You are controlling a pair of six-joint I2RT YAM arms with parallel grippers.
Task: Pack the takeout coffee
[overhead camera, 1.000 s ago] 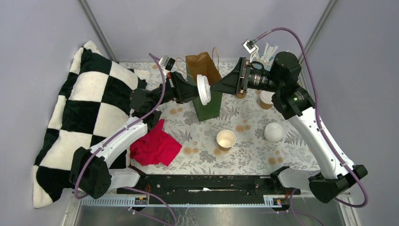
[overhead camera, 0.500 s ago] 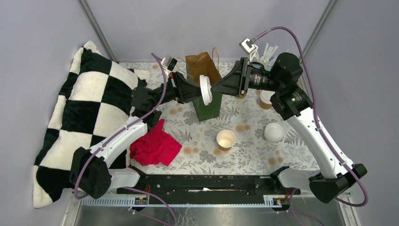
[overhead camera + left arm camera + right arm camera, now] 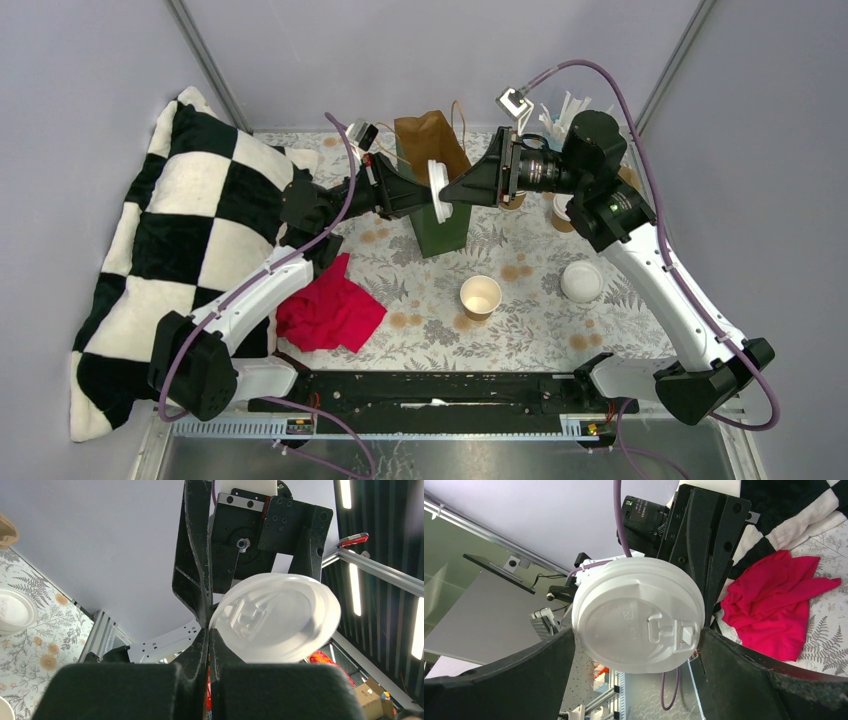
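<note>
green bag: upper front hidden behind lid | far cup: half behind right arm

Top view: high at near edge, looking down at table.
Wrist views: very close, facing each other.
Shared: white lid.

Unreadable embossing, perhaps digits, on lid

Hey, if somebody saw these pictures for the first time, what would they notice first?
Probably the left gripper and right gripper meeting tip to tip in mid-air above the green bag at the back centre, with a white lid standing on edge between them. Next, the big black-and-white checkered pillow along the left side, with a red cloth beside it.
</note>
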